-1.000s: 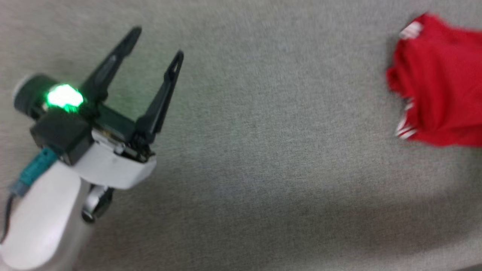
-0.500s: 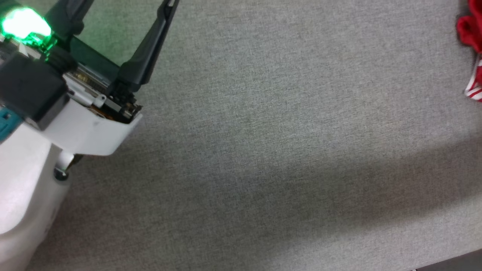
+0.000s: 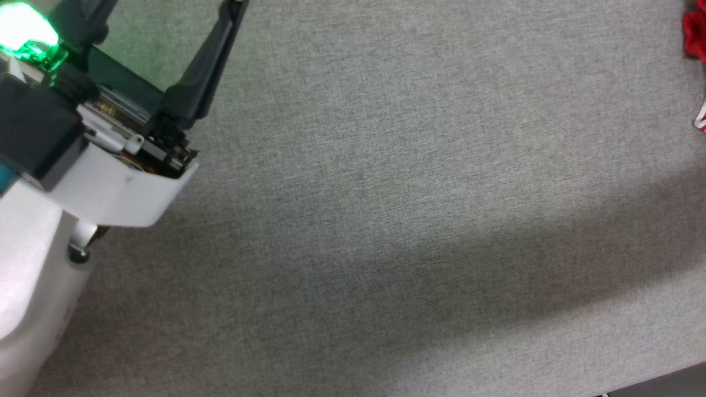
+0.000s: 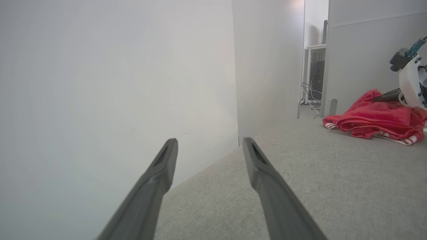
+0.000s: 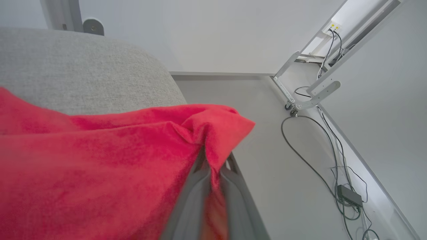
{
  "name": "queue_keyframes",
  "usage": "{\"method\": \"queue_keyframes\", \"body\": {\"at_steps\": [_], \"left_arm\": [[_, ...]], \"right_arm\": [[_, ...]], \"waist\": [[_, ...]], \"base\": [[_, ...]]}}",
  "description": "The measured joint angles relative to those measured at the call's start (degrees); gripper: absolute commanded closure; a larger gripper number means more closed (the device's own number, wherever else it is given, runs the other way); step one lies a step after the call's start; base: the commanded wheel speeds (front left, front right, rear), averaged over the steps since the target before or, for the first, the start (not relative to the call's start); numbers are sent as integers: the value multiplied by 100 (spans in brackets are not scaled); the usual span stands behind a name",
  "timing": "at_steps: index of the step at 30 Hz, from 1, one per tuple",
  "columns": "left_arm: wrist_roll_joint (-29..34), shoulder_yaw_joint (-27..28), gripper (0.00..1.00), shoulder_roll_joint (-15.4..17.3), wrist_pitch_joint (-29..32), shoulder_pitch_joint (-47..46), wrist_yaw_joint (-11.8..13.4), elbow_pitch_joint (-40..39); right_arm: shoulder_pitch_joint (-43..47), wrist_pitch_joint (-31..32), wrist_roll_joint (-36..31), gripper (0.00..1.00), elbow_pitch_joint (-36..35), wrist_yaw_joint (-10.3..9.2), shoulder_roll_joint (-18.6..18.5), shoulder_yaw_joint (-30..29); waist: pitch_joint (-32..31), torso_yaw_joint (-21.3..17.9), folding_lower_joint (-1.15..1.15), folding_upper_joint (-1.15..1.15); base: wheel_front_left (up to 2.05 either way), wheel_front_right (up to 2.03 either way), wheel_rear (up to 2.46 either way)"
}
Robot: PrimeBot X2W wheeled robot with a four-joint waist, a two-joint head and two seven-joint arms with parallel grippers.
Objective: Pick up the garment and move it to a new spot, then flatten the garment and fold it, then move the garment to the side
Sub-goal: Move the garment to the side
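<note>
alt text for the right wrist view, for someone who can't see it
The right gripper is shut on a fold of the red garment, which drapes over a grey fabric surface. Beyond lie a pale floor with a black adapter and a white wall.

Loads of bare grey worktop (image 3: 397,209) to swing through across the middle. Watch the white wall panel (image 4: 116,83) though, it stands right at the worktop's edge, close beside the left end effector (image 4: 209,142). The garment (image 4: 373,120) sits heaped at the far side. Past the rounded corner, cables (image 5: 310,160) and a wheeled frame (image 5: 308,93) clutter the floor (image 5: 253,126).
</note>
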Motion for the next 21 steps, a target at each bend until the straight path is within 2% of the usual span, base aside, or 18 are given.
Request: {"method": "queue_keyframes", "body": {"at_steps": [2, 10, 21], "left_arm": [[0, 8, 0, -18, 0, 24, 0, 12], [44, 261, 0, -247, 0, 384, 0, 120], [136, 914, 0, -1111, 0, 1990, 0, 682]], "right_arm": [[-42, -90, -102, 0, 118, 0, 30, -27], [-90, -307, -241, 0, 444, 0, 164, -11], [682, -581, -170, 0, 336, 0, 835, 1165]], "waist": [[-32, -5, 0, 0], [-289, 17, 0, 0], [-1141, 234, 0, 0]], "base": [[0, 0, 0], [0, 0, 0], [0, 0, 0]]}}
